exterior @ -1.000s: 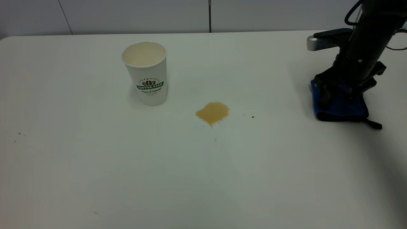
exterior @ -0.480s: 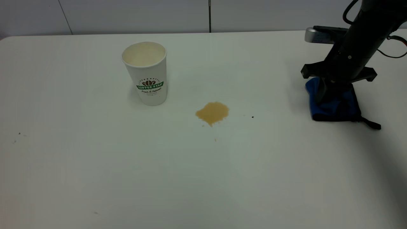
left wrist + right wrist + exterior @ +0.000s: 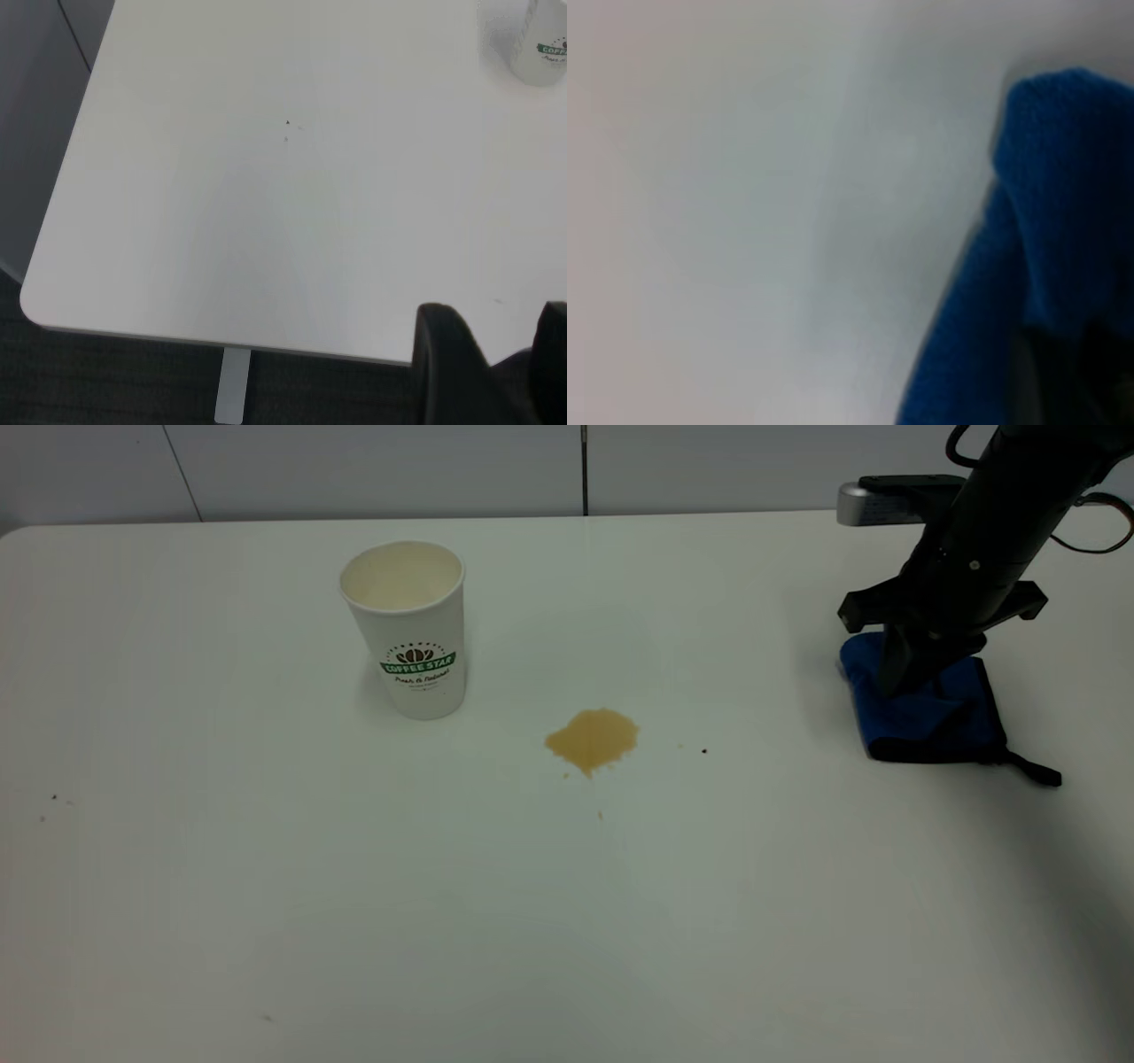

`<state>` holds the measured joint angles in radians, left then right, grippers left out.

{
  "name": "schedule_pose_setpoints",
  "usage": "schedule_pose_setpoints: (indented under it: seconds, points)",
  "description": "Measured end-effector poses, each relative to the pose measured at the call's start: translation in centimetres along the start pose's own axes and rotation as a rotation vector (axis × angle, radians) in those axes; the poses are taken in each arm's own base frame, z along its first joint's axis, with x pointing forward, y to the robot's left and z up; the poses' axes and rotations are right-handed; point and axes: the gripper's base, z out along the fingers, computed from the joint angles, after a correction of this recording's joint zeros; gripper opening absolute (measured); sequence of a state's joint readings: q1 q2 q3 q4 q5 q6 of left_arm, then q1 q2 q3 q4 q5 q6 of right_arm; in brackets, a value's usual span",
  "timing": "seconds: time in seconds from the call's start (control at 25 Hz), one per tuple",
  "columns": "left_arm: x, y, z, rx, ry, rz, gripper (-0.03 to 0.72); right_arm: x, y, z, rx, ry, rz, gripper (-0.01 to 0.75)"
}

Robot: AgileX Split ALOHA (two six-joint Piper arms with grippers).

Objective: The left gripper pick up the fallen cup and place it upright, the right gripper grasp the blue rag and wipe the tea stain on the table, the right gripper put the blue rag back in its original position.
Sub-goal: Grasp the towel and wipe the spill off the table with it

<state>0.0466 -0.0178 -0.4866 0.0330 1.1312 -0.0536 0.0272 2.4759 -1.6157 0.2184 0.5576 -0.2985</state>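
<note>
On the worktop [image 3: 266, 886] we note the cup [image 3: 408, 628] upright at far left of centre. The tea stain [image 3: 592, 740] lies nearer and to its right, apart from it. The rag [image 3: 926, 713] sits at far right, with the right tool [image 3: 895, 677] on it.

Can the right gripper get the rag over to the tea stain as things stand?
Probably yes: the right gripper is down on the blue rag, and bare table lies between it and the tea stain; the cup stands aside.
</note>
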Motion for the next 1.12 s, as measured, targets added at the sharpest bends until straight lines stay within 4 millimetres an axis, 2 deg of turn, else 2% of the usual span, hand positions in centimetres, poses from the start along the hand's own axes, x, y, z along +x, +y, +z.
schedule_pose_setpoints:
  seconds: [0.12,0.36,0.44,0.56,0.72,1.12]
  points:
    - [0.0,0.0,0.0,0.000,0.000,0.000,0.265,0.2,-0.4,0.0,0.047,0.020,-0.014,0.233]
    - [0.0,0.0,0.0,0.000,0.000,0.000,0.265,0.3,-1.0,-0.1,0.111,0.036,-0.028,0.607]
    - [0.0,0.0,0.0,0.000,0.000,0.000,0.265,0.2,-0.7,-0.2,0.115,0.029,-0.043,0.695]
    - [0.0,0.0,0.0,0.000,0.000,0.000,0.265,-0.2,0.3,-0.3,0.118,0.014,-0.079,0.725]
    - [0.0,0.0,0.0,0.000,0.000,0.000,0.265,-0.3,1.2,-0.1,0.118,0.002,-0.111,0.729]
    - [0.0,0.0,0.0,0.000,0.000,0.000,0.265,0.3,-0.6,1.0,0.130,0.009,-0.083,0.729]
